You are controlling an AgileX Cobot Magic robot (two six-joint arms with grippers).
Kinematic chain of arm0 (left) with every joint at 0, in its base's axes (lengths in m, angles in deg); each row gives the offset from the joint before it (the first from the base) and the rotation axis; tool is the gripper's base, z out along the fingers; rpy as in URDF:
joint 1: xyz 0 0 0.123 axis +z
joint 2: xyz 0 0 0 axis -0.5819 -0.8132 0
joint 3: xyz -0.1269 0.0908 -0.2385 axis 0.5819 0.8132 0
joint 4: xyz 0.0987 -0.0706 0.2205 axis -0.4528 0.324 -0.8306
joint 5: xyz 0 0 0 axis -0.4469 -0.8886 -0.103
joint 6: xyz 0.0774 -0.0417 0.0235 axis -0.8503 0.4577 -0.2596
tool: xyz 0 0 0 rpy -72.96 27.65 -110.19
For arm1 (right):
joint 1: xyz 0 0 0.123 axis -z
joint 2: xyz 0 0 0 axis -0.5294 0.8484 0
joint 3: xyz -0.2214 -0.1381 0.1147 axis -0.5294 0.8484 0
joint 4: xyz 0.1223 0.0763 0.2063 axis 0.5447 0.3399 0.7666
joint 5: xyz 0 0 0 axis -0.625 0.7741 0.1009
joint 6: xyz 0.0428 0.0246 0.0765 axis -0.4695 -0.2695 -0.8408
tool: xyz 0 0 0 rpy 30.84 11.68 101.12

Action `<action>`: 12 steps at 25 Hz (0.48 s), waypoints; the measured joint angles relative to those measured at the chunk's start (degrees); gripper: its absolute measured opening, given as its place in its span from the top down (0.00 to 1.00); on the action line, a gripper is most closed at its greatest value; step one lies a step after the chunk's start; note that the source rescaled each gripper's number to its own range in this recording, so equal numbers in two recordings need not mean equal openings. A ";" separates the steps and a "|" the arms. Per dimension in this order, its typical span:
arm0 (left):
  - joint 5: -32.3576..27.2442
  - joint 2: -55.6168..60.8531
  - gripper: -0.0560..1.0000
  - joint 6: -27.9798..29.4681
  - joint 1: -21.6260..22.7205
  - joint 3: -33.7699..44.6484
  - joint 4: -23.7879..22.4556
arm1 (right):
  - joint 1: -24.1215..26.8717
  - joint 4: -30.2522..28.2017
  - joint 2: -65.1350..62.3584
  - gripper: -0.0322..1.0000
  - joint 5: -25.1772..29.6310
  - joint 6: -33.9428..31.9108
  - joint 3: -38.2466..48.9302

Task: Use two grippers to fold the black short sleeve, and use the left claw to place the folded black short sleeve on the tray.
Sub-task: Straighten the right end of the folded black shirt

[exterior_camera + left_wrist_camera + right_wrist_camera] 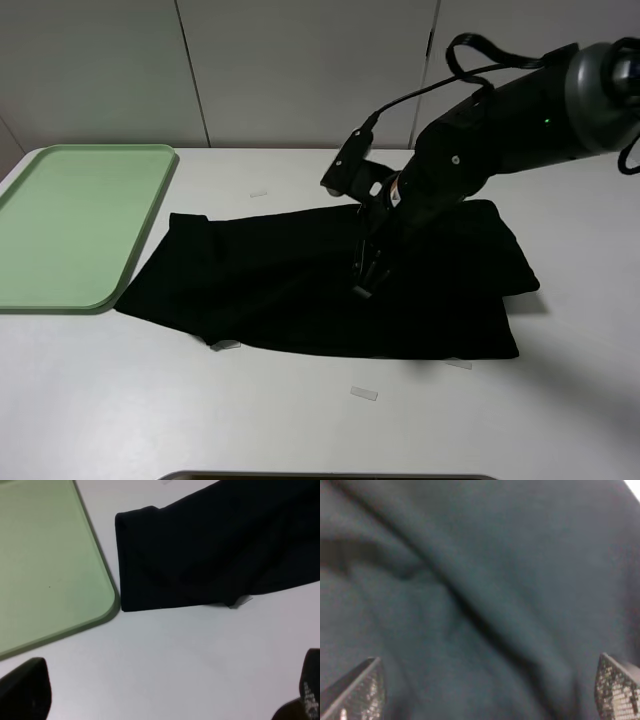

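1. White table point(300, 430) fills the ground of our view. Nearest to us, at six o'clock from the garment, lies a small pale tape strip point(364, 393), too small for us to read any writing on it.
2. Next comes the left gripper point(167, 700), which hangs over bare table. Its dark fingers point(25, 692) are spread wide with only white surface between them, and the garment lies beyond the tips, apart from both.
3. At the middle of the table we find the black short sleeve point(270, 290), a flat band running from nine o'clock to three o'clock with one layer laid over another.
4. A pale scrap point(228, 345) peeks from under its near hem at about seven o'clock. We cannot tell whether it is a label or tape, and nothing on it is legible.
5. The right gripper point(363, 278) is down over the garment's middle, on the right arm point(520, 120) that reaches in from two o'clock.
6. Its mesh-textured fingertips point(360, 692) stand well apart, and creased black cloth fills the space between them. We cannot tell whether the tips press the fabric.
7. The tray point(60, 220) lies at nine to ten o'clock from the garment, light green with a low rim. Its near rounded corner sits just beside the sleeve end, with a thin strip of table between them.
8. Farthest, at twelve o'clock, stand pale wall panels point(300, 70) with dark upright seams.
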 joint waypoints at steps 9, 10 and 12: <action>0.00 0.00 0.00 0.00 0.00 0.00 -0.64 | -2.30 3.71 4.38 0.08 -1.38 0.76 0.00; 0.00 0.00 0.00 0.00 0.00 0.00 -0.83 | -2.30 4.27 4.78 0.08 -1.45 0.76 0.00; 0.05 0.00 0.00 0.00 0.00 0.00 -1.23 | -2.30 5.54 5.56 0.08 -1.63 0.82 0.00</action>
